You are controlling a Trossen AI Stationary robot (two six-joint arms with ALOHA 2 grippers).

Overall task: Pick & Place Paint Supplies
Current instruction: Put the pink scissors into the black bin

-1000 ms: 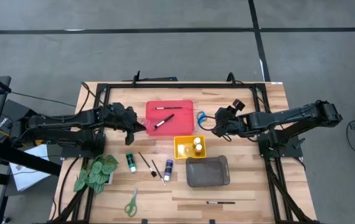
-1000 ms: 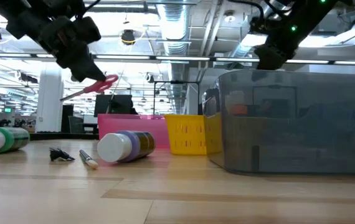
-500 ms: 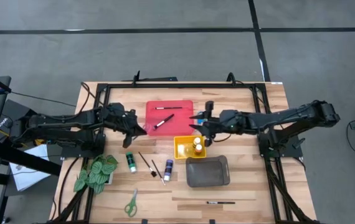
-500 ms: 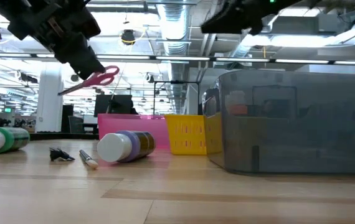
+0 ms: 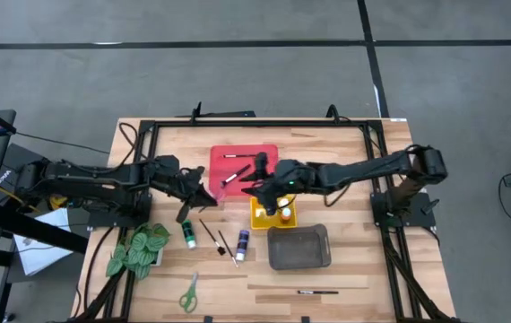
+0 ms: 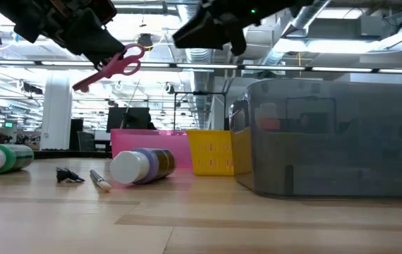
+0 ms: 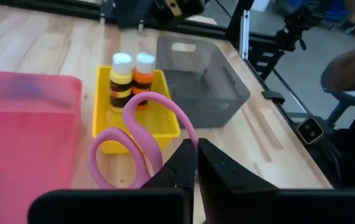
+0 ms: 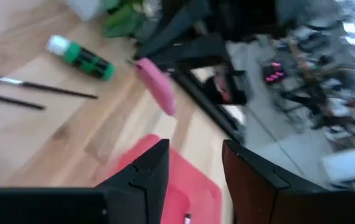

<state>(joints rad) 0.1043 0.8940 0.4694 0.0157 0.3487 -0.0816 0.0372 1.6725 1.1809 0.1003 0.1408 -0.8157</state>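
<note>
Since a second ago the right gripper (image 5: 254,178) has swung from the table's right side across to the red tray (image 5: 269,154), where it hangs above the tray's near right corner with its fingers (image 8: 146,177) parted and nothing between them. Nearest the front edge lie green-handled scissors (image 5: 188,292) and a lone paintbrush (image 5: 317,292); farther in are the green bottle (image 5: 188,234), two brushes (image 5: 214,238) and the purple bottle (image 5: 242,242), then the grey tray (image 5: 299,248) and the yellow tray (image 5: 262,215) with two bottles (image 7: 132,78) standing in it. Beyond them the left gripper (image 5: 198,194), just left of the red tray, is clamped on the pink scissors (image 6: 114,66), held in the air above the table.
</note>
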